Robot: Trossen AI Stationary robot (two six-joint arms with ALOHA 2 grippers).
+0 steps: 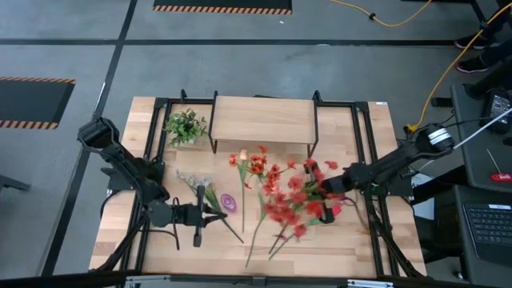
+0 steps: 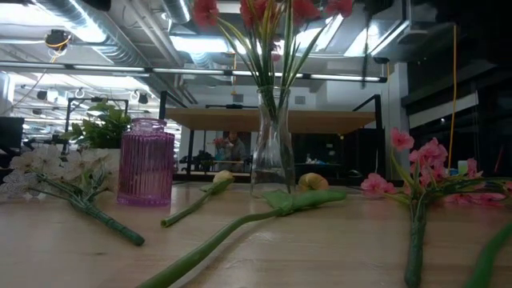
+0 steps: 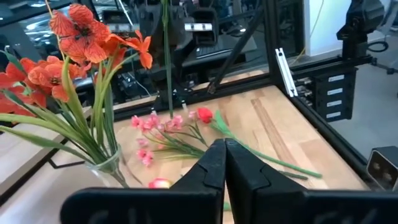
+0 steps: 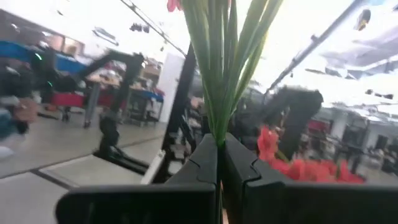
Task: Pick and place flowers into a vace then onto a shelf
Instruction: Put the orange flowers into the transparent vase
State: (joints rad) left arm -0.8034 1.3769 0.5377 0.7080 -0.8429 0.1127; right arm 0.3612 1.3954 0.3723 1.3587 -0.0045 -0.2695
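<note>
The right tool (image 4: 219,149) was clamped on green flower stems (image 4: 221,68) above the clear glass vase (image 2: 272,148) in mid-desk, which already held red flowers (image 1: 298,200); lowering them in seemed next. The left tool (image 3: 224,158), pinched together, waited beside. The vase's mouth was hidden. The shelf (image 1: 262,118) stood behind.
</note>
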